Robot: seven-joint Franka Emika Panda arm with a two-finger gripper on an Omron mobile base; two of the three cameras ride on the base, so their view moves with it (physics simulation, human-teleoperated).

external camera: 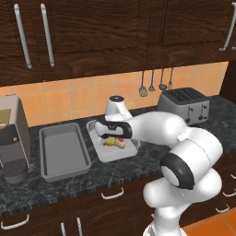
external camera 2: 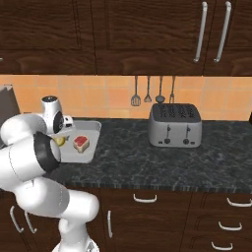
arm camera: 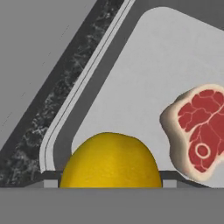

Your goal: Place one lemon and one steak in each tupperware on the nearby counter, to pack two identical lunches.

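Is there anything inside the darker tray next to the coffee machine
No, in the left base view the darker tray shows only its bare grey floor, while the steak lies in the lighter tray and the lemon is between the gripper's finger tips just over it.

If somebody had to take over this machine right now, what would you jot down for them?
Gripper: low over the lighter grey rectangular tray, round yellow lemon between its finger tips; whether it grips is unclear.
Red raw steak with pale fat rim: lies in that tray beside the lemon.
Darker grey rectangular tray: empty, on the speckled black stone counter.
Done: the lighter tray has its steak. Left: set the lemon down there, then fill the darker tray.
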